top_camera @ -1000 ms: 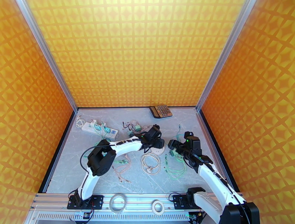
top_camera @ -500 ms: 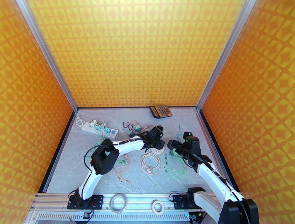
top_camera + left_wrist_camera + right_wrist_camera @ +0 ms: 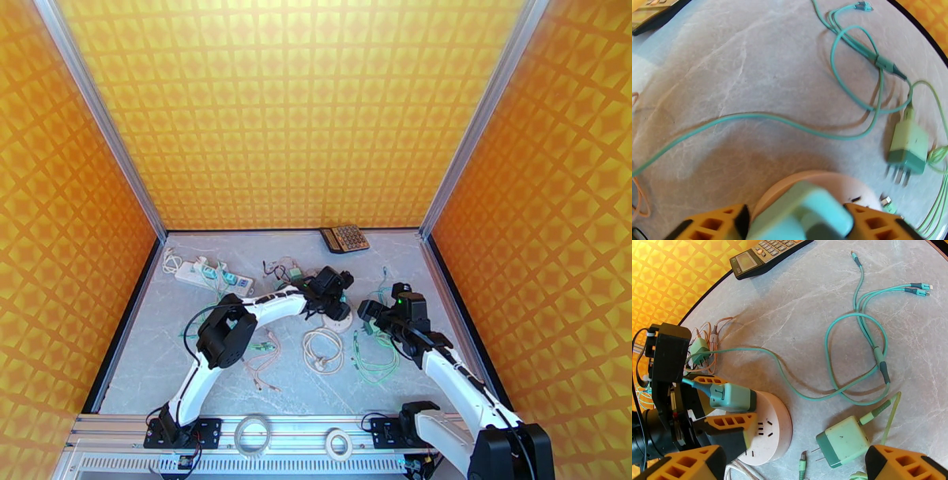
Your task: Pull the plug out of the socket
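Inside orange patterned walls (image 3: 292,110), we look at a grey marble table (image 3: 158,347). The plug (image 3: 732,397) sits in the round pale socket (image 3: 772,429), near the middle of the table. The left gripper (image 3: 721,400) has one orange finger on each side of the plug, close against its body. We cannot tell whether they pinch it or only flank it. The right gripper (image 3: 790,467) hangs just beside the socket with its jaws spread wide and nothing between them. Under it lies a loose charger (image 3: 843,441), with a teal cable (image 3: 853,338) looping beyond and a calculator (image 3: 766,254) at the far edge.

We judge the main risk to be the socket itself: it lies loose and nothing presses it down, so a pull could lift it along with the plug. A weak pinch on the smooth body could also slip off, and a slanted pull could bind the prongs.

The plug's long axis seems to stand out from the socket's face. Its prong end is buried in the socket and its cable end points away, toward the left wrist
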Controlling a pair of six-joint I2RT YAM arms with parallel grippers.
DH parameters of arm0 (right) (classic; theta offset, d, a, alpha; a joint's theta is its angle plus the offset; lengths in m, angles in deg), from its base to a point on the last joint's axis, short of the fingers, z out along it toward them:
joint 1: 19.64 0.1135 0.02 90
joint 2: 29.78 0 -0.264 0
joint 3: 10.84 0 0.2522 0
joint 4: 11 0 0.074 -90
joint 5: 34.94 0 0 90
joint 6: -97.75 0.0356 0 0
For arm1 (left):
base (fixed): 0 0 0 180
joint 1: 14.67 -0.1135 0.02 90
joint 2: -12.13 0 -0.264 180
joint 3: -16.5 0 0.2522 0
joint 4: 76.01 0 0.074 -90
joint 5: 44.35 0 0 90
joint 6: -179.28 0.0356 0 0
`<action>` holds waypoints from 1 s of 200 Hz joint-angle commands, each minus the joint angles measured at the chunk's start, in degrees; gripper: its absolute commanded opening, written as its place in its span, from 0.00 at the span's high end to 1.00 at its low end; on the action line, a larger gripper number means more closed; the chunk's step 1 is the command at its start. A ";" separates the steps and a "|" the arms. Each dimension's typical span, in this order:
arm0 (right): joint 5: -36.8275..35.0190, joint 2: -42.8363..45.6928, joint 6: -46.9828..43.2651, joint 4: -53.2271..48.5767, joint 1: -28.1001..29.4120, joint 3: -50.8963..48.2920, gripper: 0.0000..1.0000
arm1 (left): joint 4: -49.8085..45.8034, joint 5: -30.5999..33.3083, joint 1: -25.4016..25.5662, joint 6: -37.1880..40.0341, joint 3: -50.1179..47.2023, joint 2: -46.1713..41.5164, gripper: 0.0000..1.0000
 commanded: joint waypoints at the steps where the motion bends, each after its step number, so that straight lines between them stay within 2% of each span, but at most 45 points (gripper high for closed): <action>1: 0.90 -0.77 0.27 0.53 0.28 -0.16 0.01 | -1.79 -2.78 -0.03 4.22 1.55 -0.03 0.47; 12: 0.98 -0.79 0.23 0.53 0.27 -0.13 0.01 | -1.65 -2.70 -0.12 4.32 1.53 -0.18 0.54; 24: 1.10 -0.89 0.14 0.62 0.27 -0.16 0.02 | -1.41 -1.94 -0.29 3.91 1.45 -0.40 0.58; 37: 1.50 -0.89 0.12 0.79 0.27 -0.09 0.01 | -0.42 -1.39 -0.40 3.35 0.73 -0.95 0.69; 62: 2.83 -0.76 0.08 1.42 0.28 -0.07 0.02 | 1.10 1.74 -0.35 1.01 -0.71 -2.17 0.77; 129: 9.88 -3.63 1.57 5.79 1.02 0.41 0.02 | 4.61 9.01 -0.39 -7.64 -8.36 -5.99 0.80; 179: 17.30 -9.73 5.92 14.22 2.76 0.88 0.02 | 1.64 16.27 -0.35 -14.46 -12.56 -8.81 0.80; 186: 17.96 -10.47 6.14 15.20 3.06 1.19 0.07 | 1.34 16.35 -0.34 -15.54 -12.88 -9.13 0.79; 200: 19.27 -12.24 7.11 17.49 3.95 1.74 0.23 | -0.48 17.62 -0.32 -18.45 -12.88 -9.36 0.79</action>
